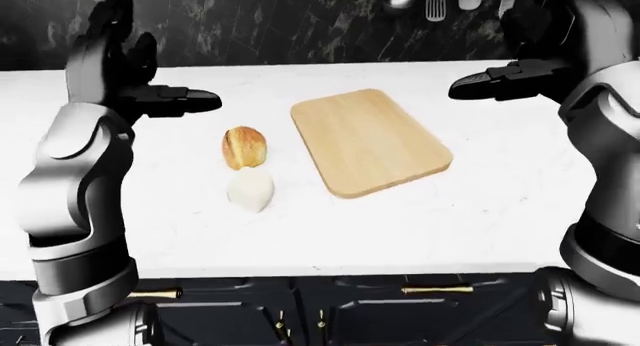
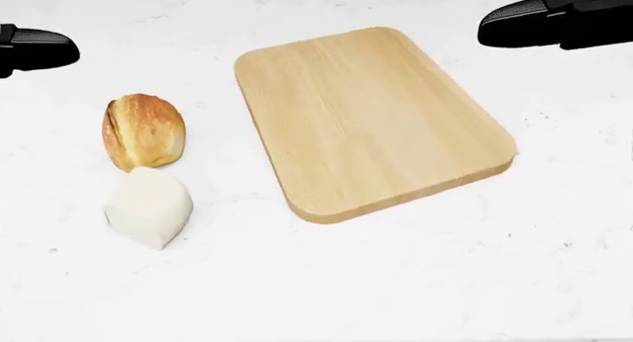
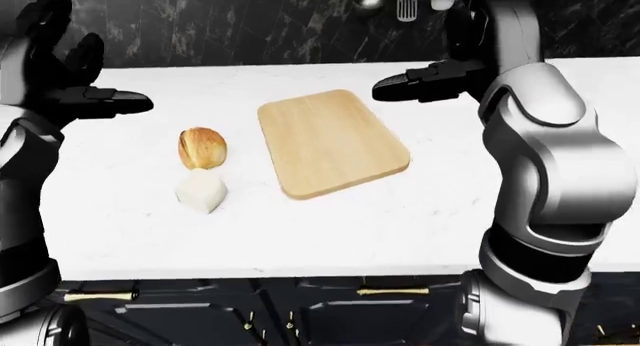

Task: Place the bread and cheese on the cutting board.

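A pale wooden cutting board (image 2: 371, 119) lies bare on the white counter (image 2: 395, 283). Left of it sits a golden bread roll (image 2: 143, 131), and a white wedge of cheese (image 2: 148, 206) touches the roll's lower side. My left hand (image 1: 165, 98) hovers open above the counter, up and left of the bread, holding nothing. My right hand (image 1: 495, 82) is raised open above the board's upper right corner, also holding nothing. In the head view only black fingertips show at the left edge (image 2: 35, 49) and the top right (image 2: 525, 23).
Dark marble wall (image 1: 300, 23) runs behind the counter, with hanging utensils (image 1: 435, 1) at top. Dark cabinets with brass handles (image 1: 435, 290) lie below the counter edge.
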